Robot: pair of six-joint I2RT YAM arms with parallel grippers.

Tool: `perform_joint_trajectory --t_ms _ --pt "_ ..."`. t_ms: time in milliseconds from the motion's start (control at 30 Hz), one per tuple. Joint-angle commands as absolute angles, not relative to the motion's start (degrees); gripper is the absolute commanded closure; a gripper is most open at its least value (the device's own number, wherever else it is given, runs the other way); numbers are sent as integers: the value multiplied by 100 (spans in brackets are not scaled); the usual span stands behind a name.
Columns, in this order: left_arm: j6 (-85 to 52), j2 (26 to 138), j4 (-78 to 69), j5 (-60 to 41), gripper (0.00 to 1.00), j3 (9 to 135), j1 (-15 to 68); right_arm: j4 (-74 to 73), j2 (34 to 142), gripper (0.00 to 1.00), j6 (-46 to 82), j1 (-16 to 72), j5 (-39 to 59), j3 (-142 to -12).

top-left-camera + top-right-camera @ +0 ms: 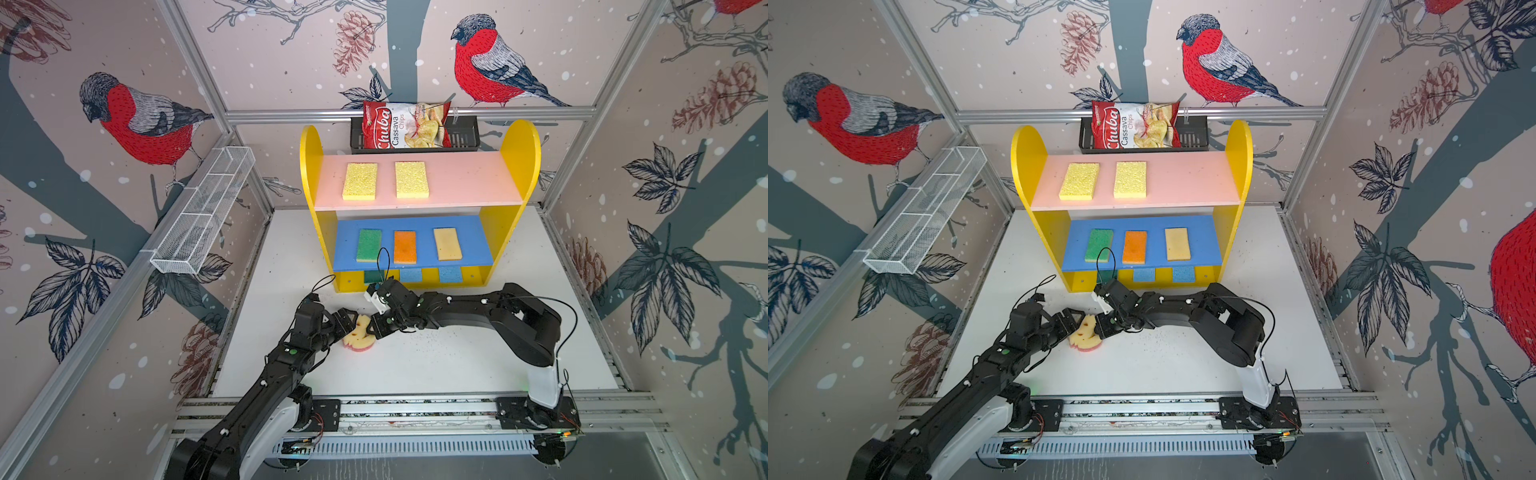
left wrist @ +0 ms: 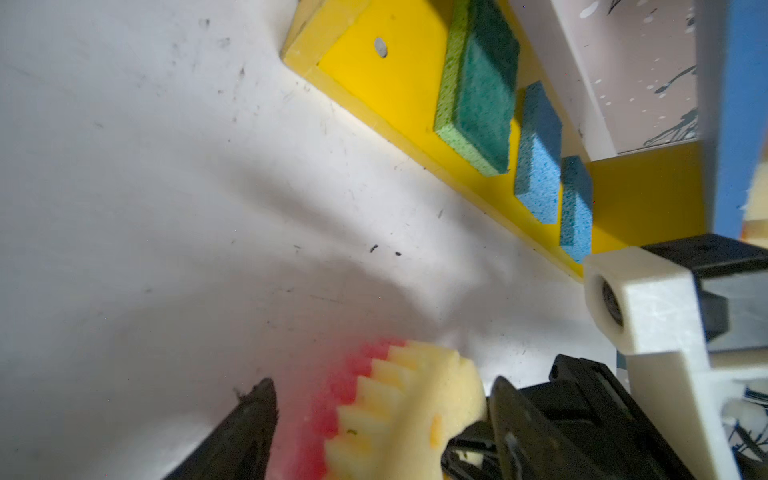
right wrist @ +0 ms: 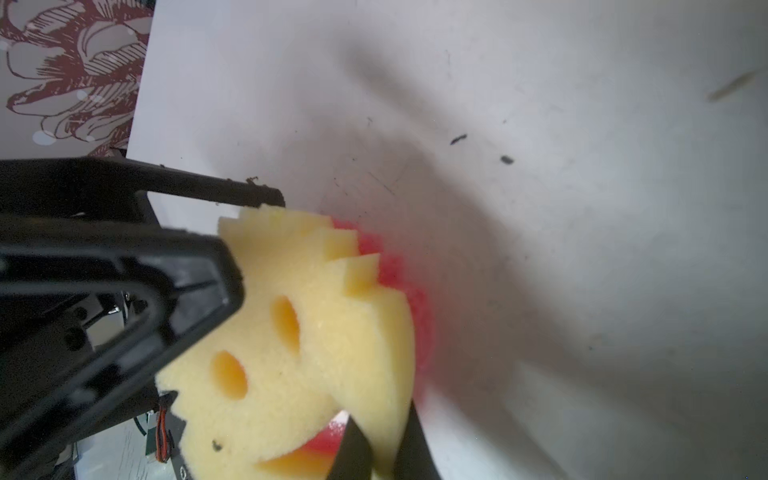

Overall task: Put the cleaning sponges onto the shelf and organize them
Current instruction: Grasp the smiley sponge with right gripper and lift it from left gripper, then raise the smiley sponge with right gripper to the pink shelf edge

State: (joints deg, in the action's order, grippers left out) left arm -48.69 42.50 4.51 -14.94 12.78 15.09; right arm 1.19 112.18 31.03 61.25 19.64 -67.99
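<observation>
Dark green sponge (image 2: 482, 91), light-green layer: left wrist view only

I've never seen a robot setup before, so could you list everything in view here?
shelf: one, yellow sides, back of white table
yellow sponges: two, on pink top board
green sponge, orange sponge, tan sponge: one each, on blue middle board
dark green sponge: one, on yellow base
light blue sponges: two, same base
smiley sponge: one, yellow-pink, tilted, held above table
chips bag: one, red-white, in black basket
white wire basket: one, left wall
left gripper: black, open around smiley sponge
right gripper: black, shut on its edge
</observation>
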Motion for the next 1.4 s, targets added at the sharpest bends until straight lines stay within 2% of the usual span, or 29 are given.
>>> perform_joint_trajectory --t_ms 0,300,600,967,1367 --pt "-4878 3921 685 -1537 16 1325 1509 149 10925 100 2862 6067 1731 -6705" --pt "-4756 3291 1293 -1244 14 1881 1506 463 9642 100 2267 5952 666 -6364" --pt "-4482 3195 1511 -1426 13 2571 1512 696 8267 100 1936 5764 -237 -6016" --pt "-3963 3164 1780 -1450 10 3617 1506 1187 7211 100 1727 4954 -812 -6407" --pt "-3480 3181 2187 -860 10 4513 1505 1104 6357 100 1227 4797 -1935 -7039"
